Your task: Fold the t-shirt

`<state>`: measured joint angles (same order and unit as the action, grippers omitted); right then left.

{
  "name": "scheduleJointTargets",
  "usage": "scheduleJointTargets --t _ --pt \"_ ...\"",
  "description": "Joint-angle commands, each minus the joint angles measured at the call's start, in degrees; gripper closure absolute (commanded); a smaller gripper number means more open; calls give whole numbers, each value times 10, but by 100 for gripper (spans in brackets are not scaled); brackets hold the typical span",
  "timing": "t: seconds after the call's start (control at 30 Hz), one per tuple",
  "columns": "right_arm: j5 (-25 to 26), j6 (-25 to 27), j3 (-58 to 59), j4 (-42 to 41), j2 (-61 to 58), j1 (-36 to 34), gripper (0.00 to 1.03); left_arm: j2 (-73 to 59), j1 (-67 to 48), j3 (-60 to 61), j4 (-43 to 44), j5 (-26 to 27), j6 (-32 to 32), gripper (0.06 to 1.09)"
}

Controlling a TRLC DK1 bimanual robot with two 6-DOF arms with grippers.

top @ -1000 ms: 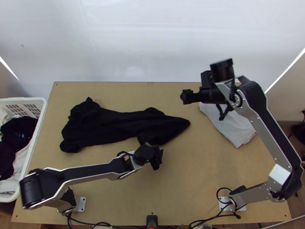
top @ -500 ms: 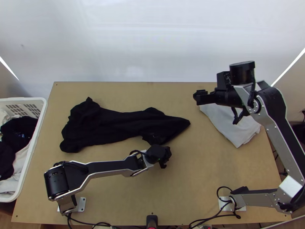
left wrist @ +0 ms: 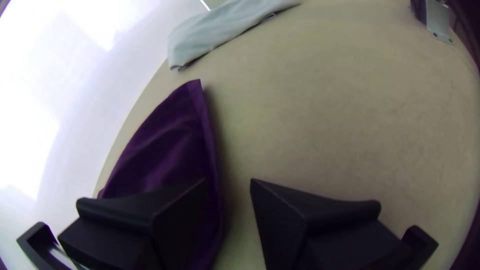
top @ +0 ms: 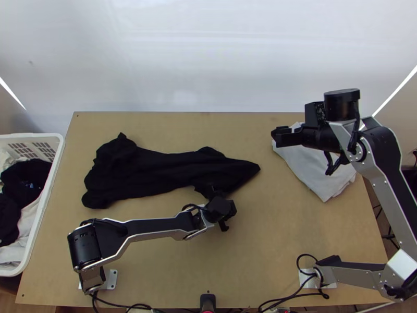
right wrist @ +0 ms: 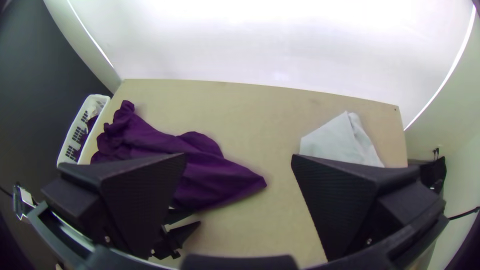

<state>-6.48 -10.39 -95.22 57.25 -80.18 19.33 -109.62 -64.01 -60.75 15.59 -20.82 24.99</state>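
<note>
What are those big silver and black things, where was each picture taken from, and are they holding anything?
They're two robot arms, a left arm and a right arm. One picture looks down from high above the table. The others come from cameras on the arms' wrists, so each shows its own hand close up. A dark, rumpled t-shirt lies there, with a pale cloth farther right and a white laundry basket at the left. The left hand and right hand are open, holding nothing.

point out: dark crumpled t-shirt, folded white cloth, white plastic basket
dark crumpled t-shirt (top: 140, 172): top view, middle of its body
folded white cloth (top: 318, 175): top view, middle
white plastic basket (top: 48, 193): top view, rim
</note>
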Motion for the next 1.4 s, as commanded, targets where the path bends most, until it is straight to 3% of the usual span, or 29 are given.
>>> scheduleJointTargets --t 0.0,0.63,0.7,0.77,0.9,1.0,1.07,1.2,1.37 --pt "1 5 10 -1 13 -2 5 1 8 -5 -58 0 -34 60" --pt "0 6 55 -27 43 8 5 -17 24 -18 -57 -1 -45 60" --pt "0 6 58 -29 49 9 5 -28 31 -31 -57 -1 -44 73" --pt "0 6 60 -29 56 9 5 -38 41 -44 -57 -1 -43 104" --pt "1 5 63 -29 74 8 5 -53 53 -69 -96 0 -38 105" --pt "1 3 72 -35 86 4 5 -13 70 -83 -122 9 -78 105" --pt "1 4 85 -47 91 1 5 19 87 -139 -208 10 -150 105" --pt "1 -1 93 -66 89 -5 5 80 136 -292 -397 59 -299 105" --pt "0 -14 67 -74 59 -12 5 146 142 -384 -512 71 -367 105"
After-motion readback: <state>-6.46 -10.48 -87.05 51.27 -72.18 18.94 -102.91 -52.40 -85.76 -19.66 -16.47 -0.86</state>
